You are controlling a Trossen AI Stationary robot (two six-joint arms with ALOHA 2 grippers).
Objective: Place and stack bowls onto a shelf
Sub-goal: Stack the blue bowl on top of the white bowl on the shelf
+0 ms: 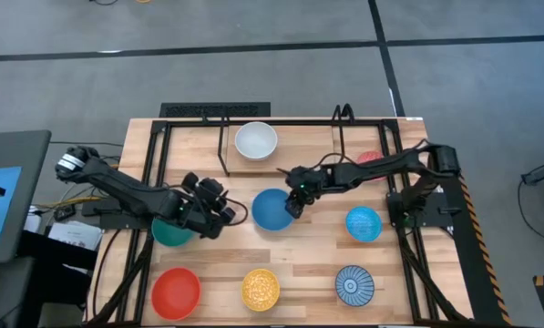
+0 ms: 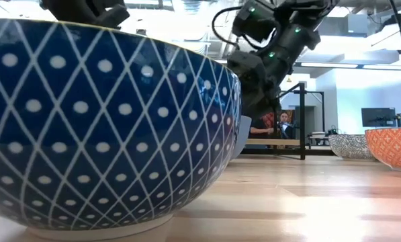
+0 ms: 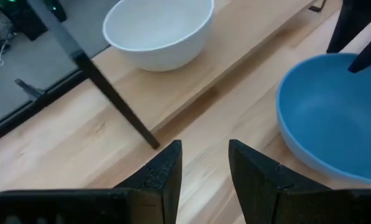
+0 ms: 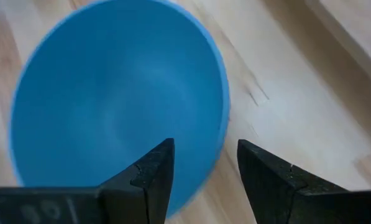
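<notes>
A white bowl (image 1: pixel 255 141) stands on the narrow light-wood shelf (image 1: pixel 299 137) at the far side. It also shows in the left wrist view (image 3: pixel 157 31). A plain blue bowl (image 1: pixel 272 209) stands on the tabletop at the middle. My right gripper (image 1: pixel 292 205) is open above the blue bowl's right rim (image 4: pixel 221 118). One finger stands over the bowl's inside and one outside it, and no touch shows. My left gripper (image 1: pixel 230 211) is open and empty, just left of the blue bowl (image 3: pixel 334 112). The green bowl (image 1: pixel 171 233) lies partly under my left arm.
Red (image 1: pixel 176 292), yellow patterned (image 1: pixel 261 289) and blue-white patterned (image 1: pixel 354 284) bowls stand along the near edge. A speckled light blue bowl (image 1: pixel 364 223) is at the right, and a red-pink one (image 1: pixel 369 157) lies partly behind my right arm. Black wire uprights (image 3: pixel 104 87) stand at the shelf.
</notes>
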